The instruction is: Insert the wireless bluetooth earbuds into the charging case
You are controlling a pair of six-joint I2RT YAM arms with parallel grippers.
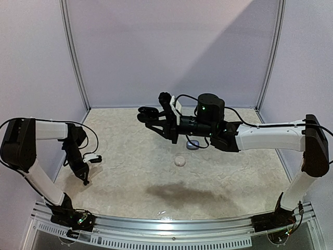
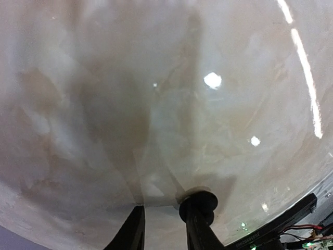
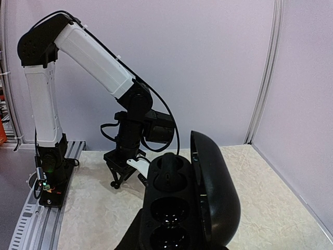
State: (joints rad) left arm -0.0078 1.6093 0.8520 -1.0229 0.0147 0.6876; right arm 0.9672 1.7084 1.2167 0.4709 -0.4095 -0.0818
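My right gripper (image 1: pixel 165 126) is shut on the black charging case (image 3: pixel 179 208) and holds it in the air over the middle of the table, lid swung open to the right. One black earbud (image 3: pixel 167 174) sits in the far socket. The nearer socket (image 3: pixel 169 211) looks empty. My left gripper (image 1: pixel 83 178) points down at the left side of the table, and in its wrist view the two dark fingertips (image 2: pixel 200 205) stand apart just above the surface. A small black rounded shape lies at the right fingertip; it looks like an earbud.
On the table (image 1: pixel 130 172), a small white round thing (image 1: pixel 180 161) lies near the middle. A grey case (image 1: pixel 193 145) sits just behind it, under the right arm. White walls close off the back and both sides.
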